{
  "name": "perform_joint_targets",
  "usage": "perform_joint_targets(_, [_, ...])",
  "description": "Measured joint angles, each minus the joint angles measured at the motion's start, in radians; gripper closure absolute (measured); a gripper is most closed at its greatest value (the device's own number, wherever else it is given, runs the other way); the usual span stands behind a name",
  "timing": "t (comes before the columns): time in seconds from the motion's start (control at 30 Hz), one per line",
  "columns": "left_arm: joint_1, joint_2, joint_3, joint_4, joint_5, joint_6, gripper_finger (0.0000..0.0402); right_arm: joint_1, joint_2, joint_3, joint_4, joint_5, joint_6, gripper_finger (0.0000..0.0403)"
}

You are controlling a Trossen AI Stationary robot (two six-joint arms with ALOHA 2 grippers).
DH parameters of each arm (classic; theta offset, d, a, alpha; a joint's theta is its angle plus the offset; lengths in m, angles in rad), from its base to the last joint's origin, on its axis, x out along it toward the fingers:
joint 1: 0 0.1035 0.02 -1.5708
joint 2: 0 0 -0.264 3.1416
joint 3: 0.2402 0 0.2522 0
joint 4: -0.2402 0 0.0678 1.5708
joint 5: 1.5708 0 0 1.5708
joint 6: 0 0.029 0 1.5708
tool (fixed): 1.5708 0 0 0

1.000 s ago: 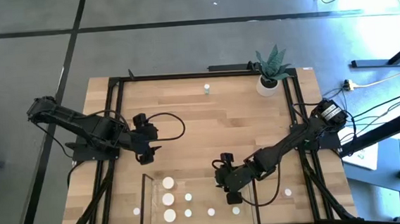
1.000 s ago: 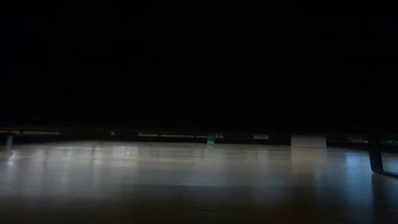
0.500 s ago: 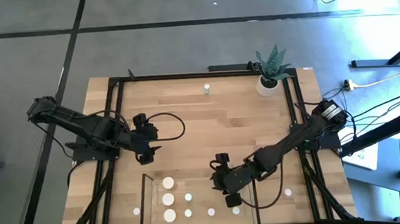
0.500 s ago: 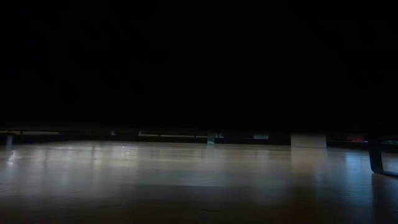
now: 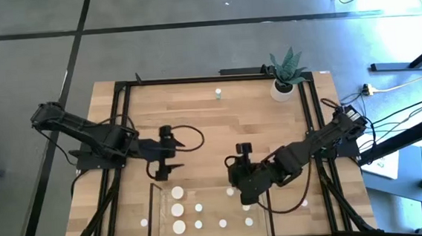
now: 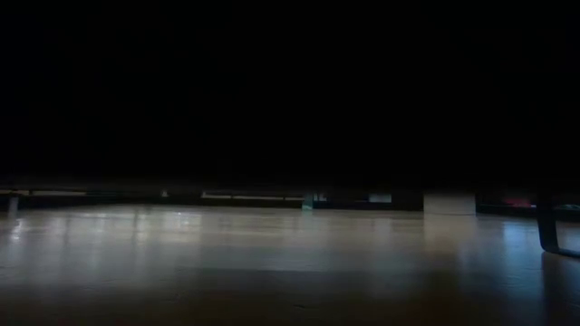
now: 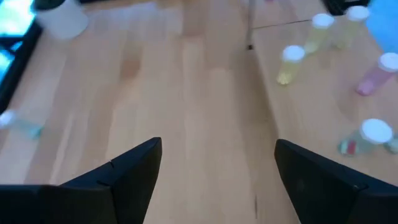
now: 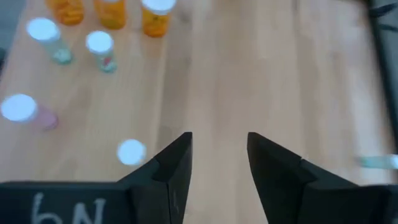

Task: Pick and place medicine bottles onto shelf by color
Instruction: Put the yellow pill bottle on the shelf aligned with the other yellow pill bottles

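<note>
The clear shelf [image 5: 211,211] lies flat at the table's near edge. Several white-capped medicine bottles stand on it: three wide amber ones [image 5: 178,209] on its left part and smaller ones [image 5: 198,206] to their right. My right gripper [image 5: 234,178] is open and empty over the shelf's far edge, fingers pointing toward the table's left. A small bottle [image 8: 130,152] stands just beside one finger, untouched. My left gripper [image 5: 171,147] is wide open and empty above bare table, beyond the shelf's far left corner. Neither gripper shows in the low view.
A white pot with a spiky plant [image 5: 284,83] stands at the far right. One small bottle [image 5: 218,94] stands near the far edge. Single bottles stand off the shelf at near left [image 5: 144,222] and near right [image 5: 304,202]. The shelf's dark frame bar [image 5: 155,211] stands on its left side.
My left gripper has gone toward the table's right edge, staying open. My right gripper has drawn back from over the shelf toward the far edge and a little to the right. A small white-capped bottle now shows on the shelf where it stood.
</note>
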Motion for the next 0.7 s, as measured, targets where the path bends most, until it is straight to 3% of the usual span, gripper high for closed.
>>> perform_joint_targets(0.27, [0.001, 0.166, 0.0, 0.243, 0.03, 0.067, 0.0095, 0.0, -0.037, 0.24, -0.277, 0.106, 0.048, 0.0246])
perform_joint_targets(0.57, [-0.025, 0.254, 0.0, 0.4, 0.041, 0.026, 0.0099, 0.017, -0.055, 0.364, -0.295, 0.127, 0.018, 0.0247])
perform_joint_targets(0.7, [-0.042, 0.29, 0.0, 0.477, 0.035, 0.021, 0.0128, 0.022, -0.055, 0.376, -0.294, 0.124, 0.017, 0.0247])
